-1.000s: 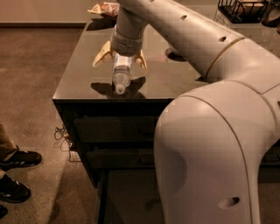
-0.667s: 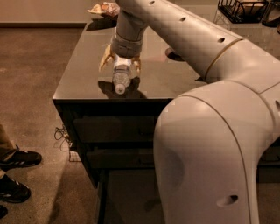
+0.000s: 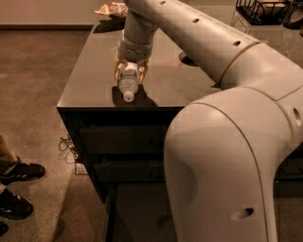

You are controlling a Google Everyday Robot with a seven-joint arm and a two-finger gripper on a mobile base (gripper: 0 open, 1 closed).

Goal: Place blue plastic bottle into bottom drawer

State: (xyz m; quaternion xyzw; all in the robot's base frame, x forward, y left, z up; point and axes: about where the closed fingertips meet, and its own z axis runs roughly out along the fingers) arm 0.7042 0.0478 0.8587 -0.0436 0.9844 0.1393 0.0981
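The blue plastic bottle (image 3: 128, 81) lies on the dark cabinet top (image 3: 90, 71) near its front edge, with its white cap pointing toward the front. My gripper (image 3: 129, 71) comes down on it from above. Its yellowish fingers (image 3: 117, 67) are closing in on both sides of the bottle's body. The bottom drawer (image 3: 137, 212) stands pulled open below the two handled drawers, with its flat dark inside showing. My large white arm covers the right part of the drawer and of the cabinet front.
A snack bag (image 3: 111, 8) lies at the cabinet's back edge. A dark round object (image 3: 188, 59) sits behind my arm. A wire basket (image 3: 260, 10) stands at the top right. A person's shoes (image 3: 19, 172) and cables (image 3: 66, 144) are on the floor at the left.
The fingers, spread wide on either side of the bottle a second ago, are closing in on its body. The bottle has stayed in about the same place.
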